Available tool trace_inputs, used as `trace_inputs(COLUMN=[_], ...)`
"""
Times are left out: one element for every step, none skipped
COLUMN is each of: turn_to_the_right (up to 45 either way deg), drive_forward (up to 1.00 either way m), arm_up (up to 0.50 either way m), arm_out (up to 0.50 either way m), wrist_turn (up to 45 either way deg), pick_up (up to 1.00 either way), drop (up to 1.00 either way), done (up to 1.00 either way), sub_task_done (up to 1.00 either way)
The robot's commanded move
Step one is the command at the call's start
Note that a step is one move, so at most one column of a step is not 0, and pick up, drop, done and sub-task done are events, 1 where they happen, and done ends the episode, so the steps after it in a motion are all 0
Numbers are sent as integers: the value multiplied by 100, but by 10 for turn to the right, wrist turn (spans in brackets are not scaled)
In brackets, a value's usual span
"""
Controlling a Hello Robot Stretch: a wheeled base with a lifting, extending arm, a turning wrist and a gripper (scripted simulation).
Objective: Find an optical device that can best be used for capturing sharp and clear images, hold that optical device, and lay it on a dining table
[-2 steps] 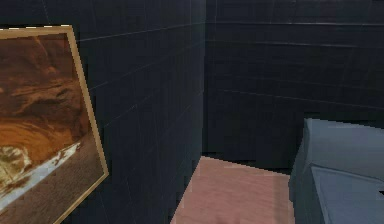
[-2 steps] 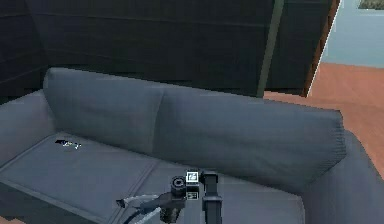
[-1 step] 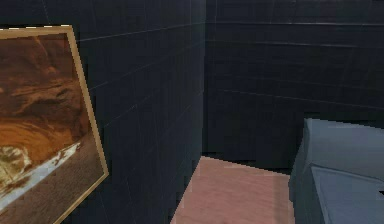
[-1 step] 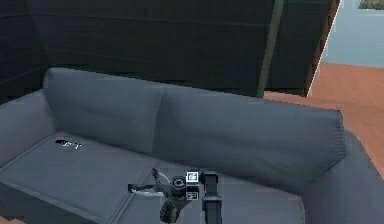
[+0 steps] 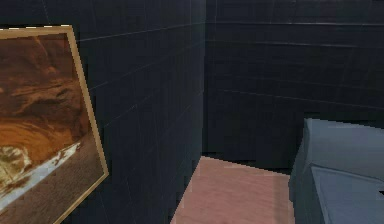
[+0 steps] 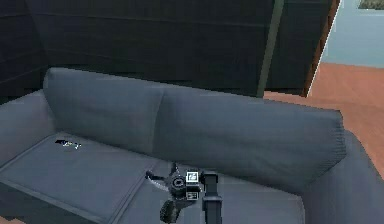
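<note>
In the arm side view my gripper (image 6: 158, 180) reaches out low over the seat of a grey sofa (image 6: 200, 120), with the two white marker squares (image 6: 187, 183) just right of it. A dark rounded blob (image 6: 168, 212) sits close below the gripper, and its shape is too small to name. I cannot tell whether the gripper holds anything. A small dark flat thing (image 6: 67, 145) lies on the left seat cushion.
The forward view has a dark tiled wall (image 5: 160, 90) meeting in a corner, a framed brown painting (image 5: 40, 120) at the left, a strip of reddish wood floor (image 5: 235, 195), and the sofa's grey-blue end (image 5: 340, 170) at the right. A doorway (image 6: 355, 40) shows in the arm side view's upper right.
</note>
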Motion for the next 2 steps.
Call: trace_inputs(turn_to_the_right=[0, 0], drive_forward=[0, 0], arm_up=[-30, 0], arm_out=[0, 0], wrist_turn=[0, 0], pick_up=[0, 100], drop=[0, 0], done=[0, 0], sub_task_done=[0, 0])
